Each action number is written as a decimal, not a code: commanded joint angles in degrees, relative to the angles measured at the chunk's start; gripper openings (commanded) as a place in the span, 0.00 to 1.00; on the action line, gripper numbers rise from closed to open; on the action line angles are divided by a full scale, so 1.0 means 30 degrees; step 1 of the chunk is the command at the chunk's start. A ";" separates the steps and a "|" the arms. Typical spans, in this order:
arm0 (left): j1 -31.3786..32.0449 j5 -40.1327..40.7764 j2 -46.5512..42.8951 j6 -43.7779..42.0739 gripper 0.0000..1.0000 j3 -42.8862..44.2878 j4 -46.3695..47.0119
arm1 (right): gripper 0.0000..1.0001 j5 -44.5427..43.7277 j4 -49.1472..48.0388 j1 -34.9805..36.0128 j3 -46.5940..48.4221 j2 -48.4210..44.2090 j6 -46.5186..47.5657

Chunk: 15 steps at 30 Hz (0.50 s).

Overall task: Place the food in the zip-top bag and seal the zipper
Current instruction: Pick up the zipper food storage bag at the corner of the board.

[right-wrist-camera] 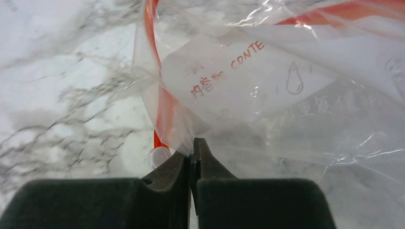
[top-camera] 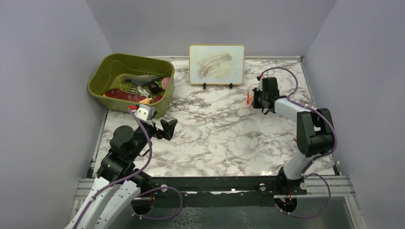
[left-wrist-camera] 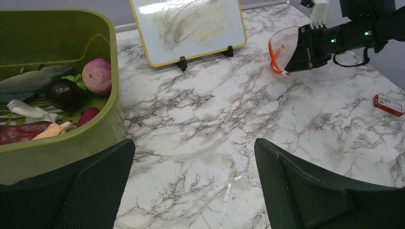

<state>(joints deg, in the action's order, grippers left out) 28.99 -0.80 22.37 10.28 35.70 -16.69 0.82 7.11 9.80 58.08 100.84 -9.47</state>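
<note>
**Right jaws pinch the bag's edge while the food lies in the bin**

The zip-top bag (right-wrist-camera: 267, 86) lies at the far right of the marble table (top-camera: 215, 138), in front of the right end of the whiteboard. It is clear and crumpled, with red print on its film. Its zipper (right-wrist-camera: 152, 57), an orange-red strip, curves in a loop at the raised mouth. The right gripper (right-wrist-camera: 193, 148) has its jaws pressed together on the bag's film just beside the zipper, so that a fold of plastic sits between the tips. In the left wrist view the mouth stands up off the marble at that gripper.

The food (left-wrist-camera: 64, 93) is well apart from the bag, all of it inside the olive-green bin (left-wrist-camera: 57, 28) at the far left corner: a dark purple piece touching a pink-purple one, a grey fish shape behind them, a white piece, and a red and an orange piece along the near wall.

The left gripper (left-wrist-camera: 195, 145) hangs over bare marble just beside the bin's near right corner, its jaws spread wide and holding nothing.

A whiteboard (top-camera: 217, 64) with a yellow rim stands on two small feet against the back wall, and a small red box (left-wrist-camera: 388, 105) lies near the table's right edge
</note>
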 commanded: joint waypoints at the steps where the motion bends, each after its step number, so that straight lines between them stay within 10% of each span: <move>1: 0.0062 -0.0478 0.0136 -0.0141 0.98 -0.0124 0.0553 | 0.01 0.3779 -0.0810 0.0444 -0.1436 -0.2852 0.0391; 15: 0.0062 -0.0625 0.1734 0.4785 0.77 0.0725 -0.0253 | 0.01 0.9770 -0.2402 0.3925 -0.5269 -0.9772 -0.0499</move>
<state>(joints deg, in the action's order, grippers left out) 28.99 -2.44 25.54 13.98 35.77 -16.88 20.86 5.15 19.66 44.07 76.34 -9.89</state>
